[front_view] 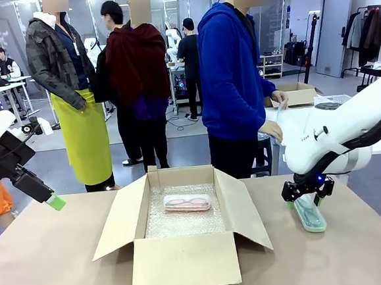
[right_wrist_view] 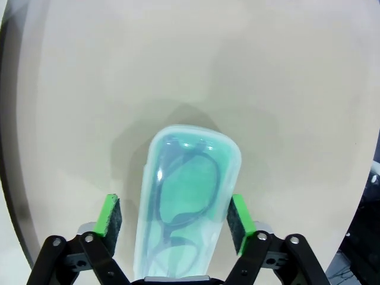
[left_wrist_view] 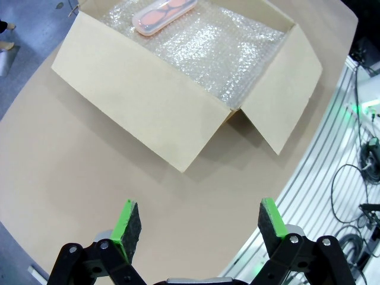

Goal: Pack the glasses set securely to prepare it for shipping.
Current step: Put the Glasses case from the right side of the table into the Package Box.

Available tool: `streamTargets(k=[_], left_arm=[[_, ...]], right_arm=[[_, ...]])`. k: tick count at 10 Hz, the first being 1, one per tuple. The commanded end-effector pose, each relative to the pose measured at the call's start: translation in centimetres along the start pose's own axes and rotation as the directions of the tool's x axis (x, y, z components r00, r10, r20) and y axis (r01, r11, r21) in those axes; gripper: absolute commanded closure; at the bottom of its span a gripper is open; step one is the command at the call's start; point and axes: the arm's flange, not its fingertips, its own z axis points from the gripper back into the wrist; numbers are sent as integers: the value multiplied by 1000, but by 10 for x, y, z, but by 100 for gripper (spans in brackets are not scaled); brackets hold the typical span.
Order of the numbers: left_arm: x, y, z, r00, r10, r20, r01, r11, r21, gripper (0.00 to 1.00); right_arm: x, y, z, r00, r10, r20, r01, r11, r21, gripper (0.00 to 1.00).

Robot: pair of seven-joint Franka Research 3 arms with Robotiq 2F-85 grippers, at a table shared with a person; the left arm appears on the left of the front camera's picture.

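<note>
Pinkish case (front_view: 187, 202): on bubble wrap (front_view: 184, 223) in cardboard box (front_view: 185, 265), centre of table (front_view: 49, 272). Mint-green case (right_wrist_view: 187, 202): flat, near right edge. Right gripper (right_wrist_view: 175, 219): wide, pads (right_wrist_view: 110, 217) astride it, not clamped. Left gripper (left_wrist_view: 199, 221): wide, empty, near left edge. Risk: hold sits toward one end; smooth shell may pivot or slip when lifted
</note>
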Motion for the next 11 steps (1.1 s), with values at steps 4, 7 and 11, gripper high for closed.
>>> streamTargets(k=[4,7,11], left_arm=[[-1,0,1,1000,-7,14,8,1000,-23,0],[-1,0,1,1000,-7,14,8,1000,-23,0],[-1,0,1,1000,-7,14,8,1000,-23,0]], right_arm=[[-3,7,-1,998,-55,-43,54,998,-23,55],[-4,5,13,997,-57,-42,56,998,-29,84],[-28,29,167,898,439,38,-440,888,136,84]])
